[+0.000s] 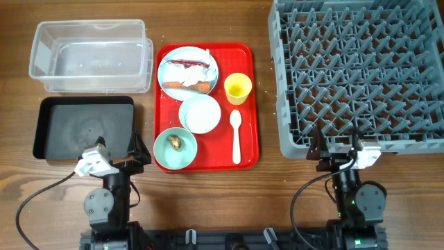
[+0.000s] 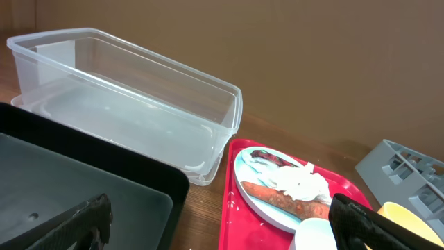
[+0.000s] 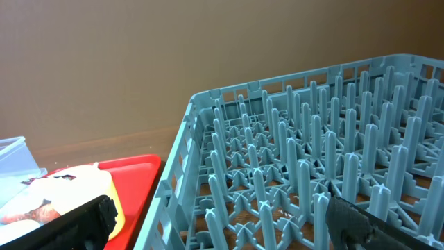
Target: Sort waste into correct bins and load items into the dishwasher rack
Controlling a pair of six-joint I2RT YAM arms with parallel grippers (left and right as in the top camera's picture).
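Observation:
A pale blue plate (image 1: 170, 73) on the red serving tray (image 1: 246, 104) holds a red wrapper (image 1: 186, 64), white tissue (image 1: 191, 75) and a carrot piece (image 1: 194, 87). The yellow cup (image 1: 237, 88), light blue bowl (image 1: 200, 114), white spoon (image 1: 236, 135) and pale green bowl (image 1: 165, 154) with a brown lump (image 1: 176, 142) also sit on the tray. Rice grains (image 2: 234, 196) lie on the tray. My left gripper (image 1: 121, 149) is open and empty between the black tray (image 1: 83, 128) and the red tray. My right gripper (image 1: 336, 146) is open and empty at the front edge of the dishwasher rack (image 1: 361, 69).
The clear tub (image 1: 90, 55) stands at the back left, behind the black tray. The rack fills the right side, close to the red tray's right edge. Bare wooden table lies along the front around both arm bases.

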